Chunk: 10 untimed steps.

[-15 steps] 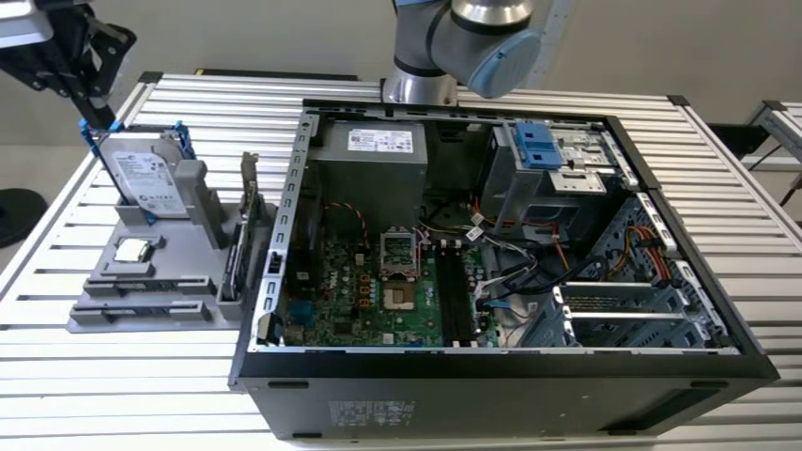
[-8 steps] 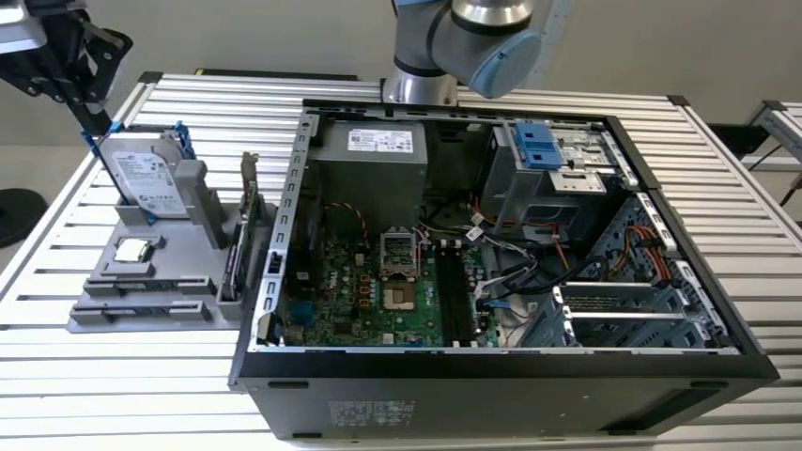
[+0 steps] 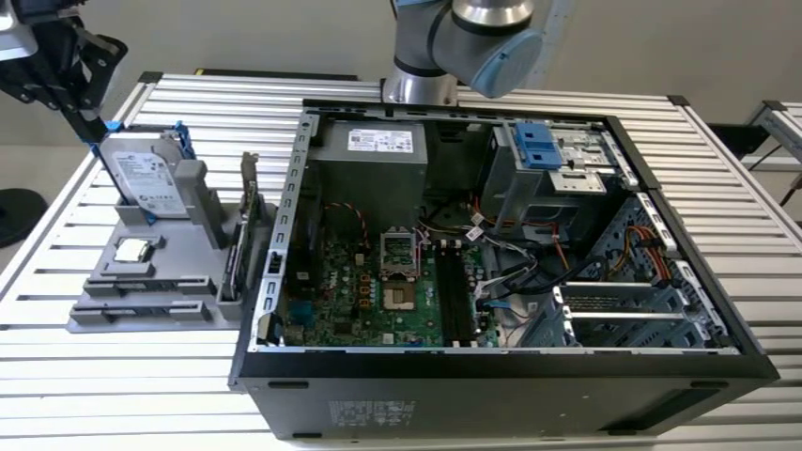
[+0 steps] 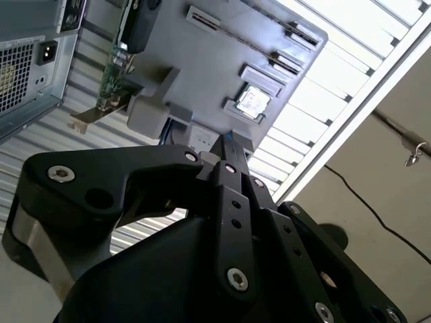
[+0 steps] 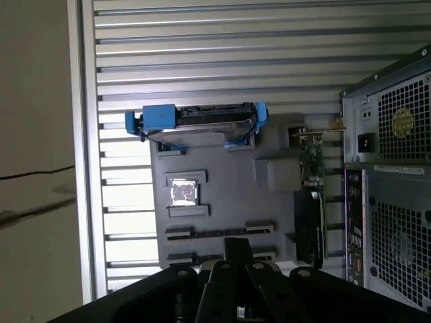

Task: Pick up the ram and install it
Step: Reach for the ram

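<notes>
- The claw [image 5: 237, 247] hangs raised above the grey holder [image 5: 229, 182]. In the first wrist view its tips line up over the holder's slotted end, the end opposite the hard drive [image 5: 202, 124].
- In the second wrist view its 2 fingers [image 4: 232, 182] meet at the tips, pressed together, with nothing visible between them.
- The ram [image 5: 215, 231] appears to be the thin dark strip standing on edge in 1 of the holder's 2 long slots, the slot nearer the square chip [image 5: 183, 192]. From edge-on I cannot make out its chips or colour.
- The claw is clear of the ram, with open space between the tips and the holder's slots.
- The second long slot lies just beyond the first, at the holder's outer edge, and its middle is hidden behind the claw's tips.
- The hard drive, in its blue bracket, stands at the holder's other end, and the square chip sits in a recess near the holder's middle.
- An upright expansion card [image 5: 311, 168] stands along the holder's side that faces the open computer case [image 5: 390, 134].
- The holder rests on a counter [image 5: 222, 40] of ribbed metal slats.
</notes>
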Motion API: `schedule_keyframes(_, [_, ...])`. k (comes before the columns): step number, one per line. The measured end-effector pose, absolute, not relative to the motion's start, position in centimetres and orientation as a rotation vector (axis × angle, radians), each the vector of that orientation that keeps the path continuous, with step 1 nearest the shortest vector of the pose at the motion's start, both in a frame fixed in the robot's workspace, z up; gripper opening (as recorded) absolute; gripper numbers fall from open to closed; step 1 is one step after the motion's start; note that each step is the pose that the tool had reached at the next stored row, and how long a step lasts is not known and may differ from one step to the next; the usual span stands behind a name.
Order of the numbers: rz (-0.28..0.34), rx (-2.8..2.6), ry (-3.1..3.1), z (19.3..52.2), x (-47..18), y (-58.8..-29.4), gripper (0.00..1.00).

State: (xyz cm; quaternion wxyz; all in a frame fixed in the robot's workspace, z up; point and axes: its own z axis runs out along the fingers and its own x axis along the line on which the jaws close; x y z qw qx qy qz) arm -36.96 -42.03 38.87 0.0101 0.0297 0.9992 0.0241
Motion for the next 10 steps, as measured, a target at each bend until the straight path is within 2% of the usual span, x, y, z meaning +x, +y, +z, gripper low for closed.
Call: schedule_keyframes(10, [0.075,0.093,3.119,38.9,-37.0,-43.2,0.0])
